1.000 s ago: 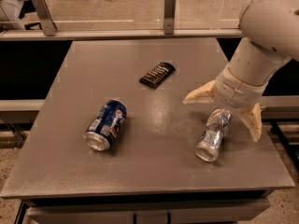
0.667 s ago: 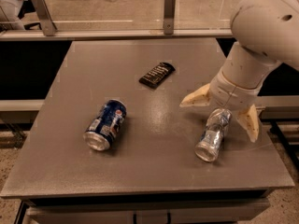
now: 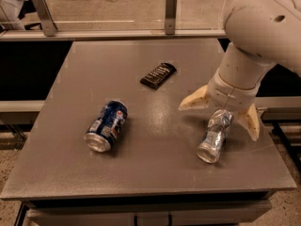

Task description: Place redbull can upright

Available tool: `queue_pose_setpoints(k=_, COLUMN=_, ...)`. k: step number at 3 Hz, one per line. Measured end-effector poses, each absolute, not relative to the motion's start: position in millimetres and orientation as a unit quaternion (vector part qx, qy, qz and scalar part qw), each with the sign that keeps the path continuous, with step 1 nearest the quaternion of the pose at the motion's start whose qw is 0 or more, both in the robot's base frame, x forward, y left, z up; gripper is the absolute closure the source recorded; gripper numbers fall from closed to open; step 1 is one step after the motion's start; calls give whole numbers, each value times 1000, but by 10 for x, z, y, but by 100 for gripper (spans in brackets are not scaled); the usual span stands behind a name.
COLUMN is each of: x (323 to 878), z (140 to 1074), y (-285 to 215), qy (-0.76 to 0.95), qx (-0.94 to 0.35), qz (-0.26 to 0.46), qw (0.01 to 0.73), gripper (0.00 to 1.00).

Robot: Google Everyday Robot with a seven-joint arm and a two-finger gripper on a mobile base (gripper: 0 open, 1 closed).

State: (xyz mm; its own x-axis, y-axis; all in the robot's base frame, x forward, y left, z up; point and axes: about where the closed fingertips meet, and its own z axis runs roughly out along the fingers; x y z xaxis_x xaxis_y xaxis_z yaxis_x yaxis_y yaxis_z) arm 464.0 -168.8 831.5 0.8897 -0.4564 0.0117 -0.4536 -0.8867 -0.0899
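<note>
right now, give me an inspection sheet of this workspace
surface: grey table, matte top
job's things: redbull can lying on its side at the right front, one end facing the camera
clutter: dark blue can on its side at the left; dark wrapper flat, mid-back
grippers: gripper open, fingers straddling the redbull can's far end, not closed on it
cables: nothing seen
surroundings: metal rail with upright posts behind the table

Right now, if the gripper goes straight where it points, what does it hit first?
Likely the redbull can, lying on its side: the gripper points down over its far end, open fingers straddling it. Depth is unclear; a fingertip could touch the table first.
</note>
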Motion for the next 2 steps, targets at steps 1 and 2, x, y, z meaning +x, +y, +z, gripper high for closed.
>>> queue_pose_setpoints(k=1, x=4643, z=8316, y=-1685, qy=233, qx=-971, qz=-18, qw=43, gripper=18)
queue_pose_setpoints(k=2, x=4645, z=8318, y=-1680, qy=233, qx=-971, qz=-20, qw=44, gripper=42)
